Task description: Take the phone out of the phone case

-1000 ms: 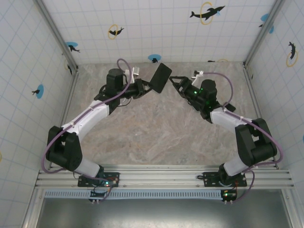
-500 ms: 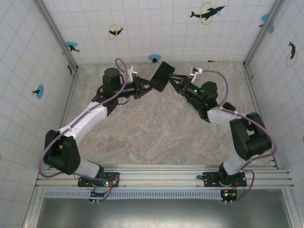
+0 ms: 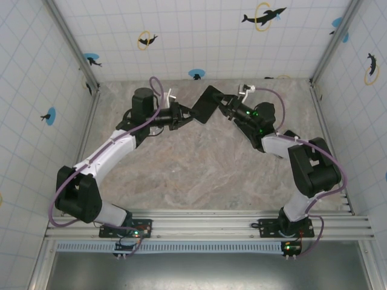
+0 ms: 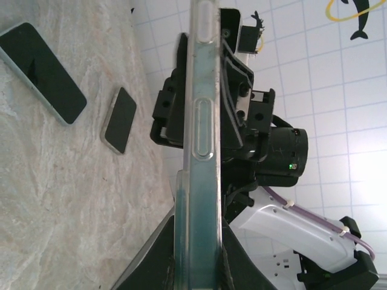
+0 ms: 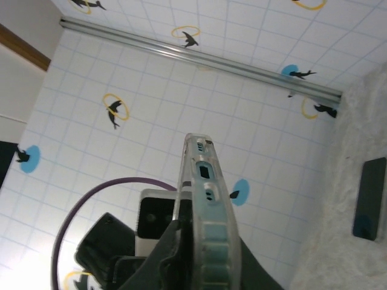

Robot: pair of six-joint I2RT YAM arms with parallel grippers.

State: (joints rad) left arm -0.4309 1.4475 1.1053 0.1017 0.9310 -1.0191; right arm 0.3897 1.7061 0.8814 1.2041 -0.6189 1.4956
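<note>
The marble tabletop [image 3: 199,175] fills the middle of the overhead view. The left arm [image 3: 115,148] and right arm [image 3: 302,163] reach from the bottom edge to meet at upper centre. Between them, held tilted above the tabletop, is the dark phone [image 3: 207,101], which sits in its clear phone case [image 4: 199,121]. The left fingers [image 3: 186,113] are closed on its lower left corner. The right fingers [image 3: 227,103] are closing on its right edge, one on each face. In the left wrist view the case stands edge-on up the centre, with a larger spare phone [image 4: 42,72] and a smaller spare phone [image 4: 120,119] lying flat at upper left.
</note>
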